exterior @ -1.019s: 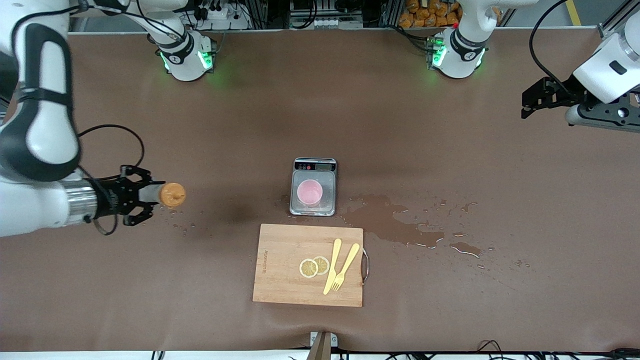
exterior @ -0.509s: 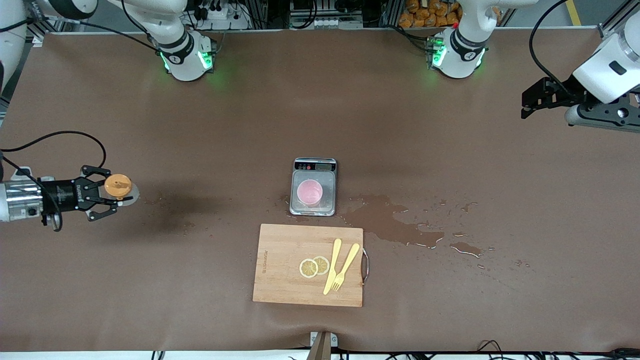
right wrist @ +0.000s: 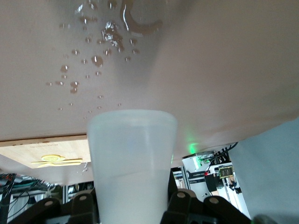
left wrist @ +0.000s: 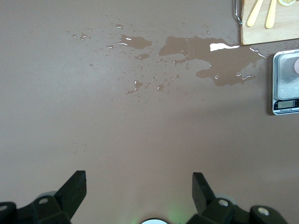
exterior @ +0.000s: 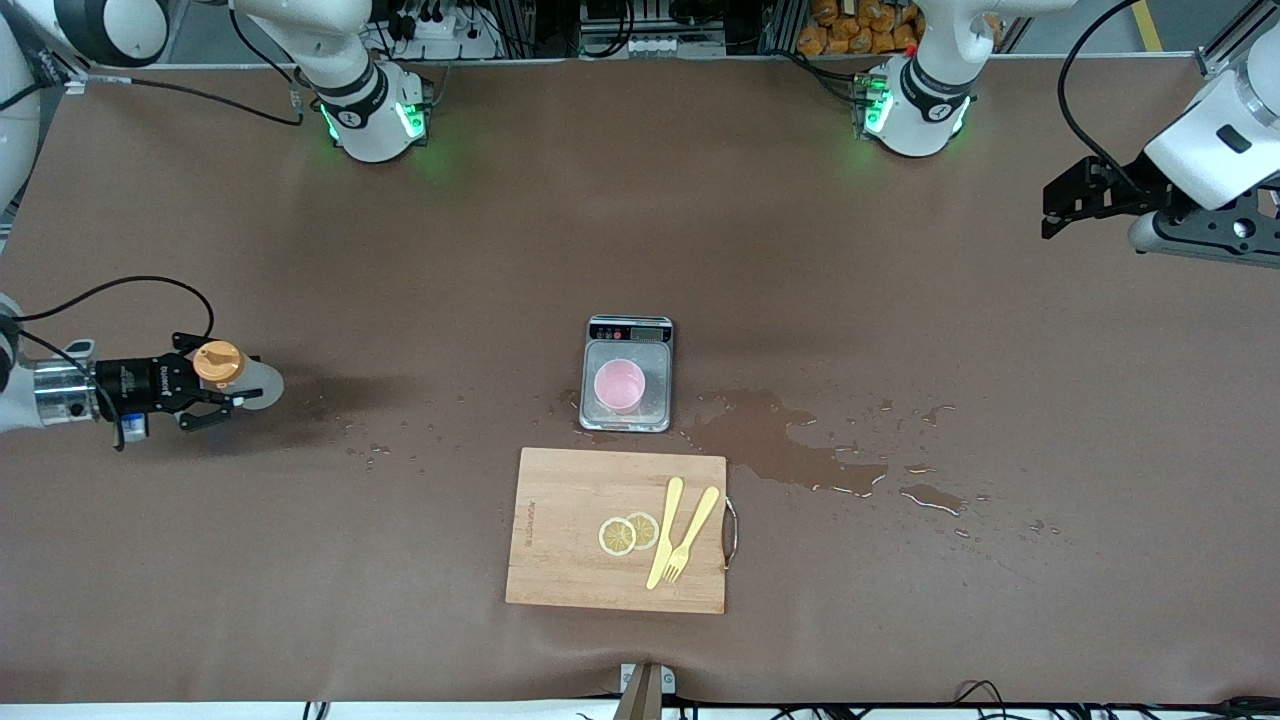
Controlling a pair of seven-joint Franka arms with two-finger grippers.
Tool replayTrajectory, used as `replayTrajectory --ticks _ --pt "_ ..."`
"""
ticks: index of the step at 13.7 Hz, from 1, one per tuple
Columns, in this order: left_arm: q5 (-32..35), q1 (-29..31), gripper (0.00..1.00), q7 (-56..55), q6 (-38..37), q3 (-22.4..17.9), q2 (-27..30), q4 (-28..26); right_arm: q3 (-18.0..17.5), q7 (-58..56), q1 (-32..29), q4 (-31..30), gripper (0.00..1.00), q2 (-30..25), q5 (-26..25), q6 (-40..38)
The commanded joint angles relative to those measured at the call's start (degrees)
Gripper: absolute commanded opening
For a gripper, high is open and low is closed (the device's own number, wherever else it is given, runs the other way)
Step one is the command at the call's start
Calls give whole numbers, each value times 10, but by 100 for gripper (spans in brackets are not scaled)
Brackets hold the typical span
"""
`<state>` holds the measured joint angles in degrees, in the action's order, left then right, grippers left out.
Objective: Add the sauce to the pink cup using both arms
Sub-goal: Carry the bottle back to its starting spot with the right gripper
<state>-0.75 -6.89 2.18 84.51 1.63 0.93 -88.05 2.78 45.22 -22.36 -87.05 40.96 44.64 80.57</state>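
1. Nearest the front camera we see a wooden cutting board (exterior: 616, 530) with two lemon slices (exterior: 627, 533), a yellow knife (exterior: 665, 532) and a yellow fork (exterior: 692, 535).
2. Farther on, a kitchen scale (exterior: 627, 373) carries the pink cup (exterior: 620, 385); a water puddle (exterior: 785, 445) spreads over the brown table (exterior: 640, 220) toward the left arm's end.
3. At the right arm's end we find the right gripper (exterior: 190, 390), jaws clamped on the sauce (exterior: 235, 373), low over the table.
4. The left gripper (left wrist: 138, 192) waits over its end, jaws apart.
5. Racks and cables line the table's base edge.
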Motion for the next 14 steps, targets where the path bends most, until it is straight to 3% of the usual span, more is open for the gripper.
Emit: replayTrajectory --ticks 1,5,9,10,12,14 --pt "16 0 100 -3 -14 1 -11 18 -10 -64 -22 -40 49 5 24 23" --pt "16 0 100 -3 -13 1 -11 18 -10 -131 -51 -41 49 46 34 23" --pt "16 0 100 -4 -13 1 -12 18 -10 -165 -59 -40 59 72 41 26" --pt "16 0 100 -4 -13 1 -14 18 -10 -166 -59 -40 67 76 42 31" --pt "16 0 100 -3 -13 1 -15 18 -9 -163 -59 -40 94 76 41 35" --pt "16 0 100 -4 -13 1 -15 19 -9 -158 -59 -36 100 75 41 31"
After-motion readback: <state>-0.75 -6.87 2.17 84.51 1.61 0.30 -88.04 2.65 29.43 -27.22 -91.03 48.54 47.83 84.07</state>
